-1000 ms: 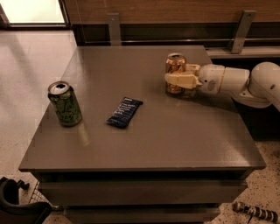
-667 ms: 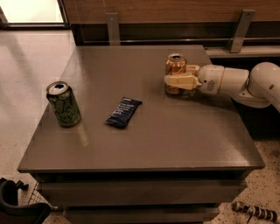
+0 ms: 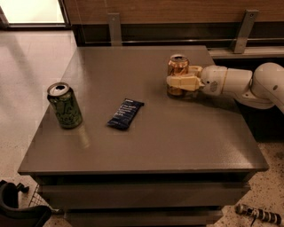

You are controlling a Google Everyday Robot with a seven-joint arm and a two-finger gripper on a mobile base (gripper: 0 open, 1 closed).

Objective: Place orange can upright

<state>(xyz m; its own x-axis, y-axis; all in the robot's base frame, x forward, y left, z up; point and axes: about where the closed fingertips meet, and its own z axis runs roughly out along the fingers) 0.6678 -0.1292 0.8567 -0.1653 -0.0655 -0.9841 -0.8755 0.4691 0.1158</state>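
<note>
The counter (image 3: 177, 142), a broad grey-brown slab with a matt top, filled most of the view and carried everything else. Pale glossy floor (image 3: 26, 66) lay off its left side, and a dark wood-panelled wall (image 3: 177, 13) with two metal brackets ran behind its far edge. A white arm (image 3: 248, 84) reached in from the right, low over the counter's far right part, its rounded segments lying roughly level with the surface. At its end the cream-coloured tool (image 3: 177, 79) was opening around the orange can (image 3: 178, 66). One finger (image 3: 182, 82) crossed the can's front about halfway down, and the other showed just behind the can on its right, so the can was being released between them. The orange can stood upright in the far right area of the counter, silver top up, its base apparently on the surface. Well apart from it, near the left edge, the green can (image 3: 65, 106) also stood upright with its silver top showing. Between the two cans, closer to the green one, a dark blue snack packet (image 3: 125, 114) lay flat on the counter at a slant, touching neither can.
</note>
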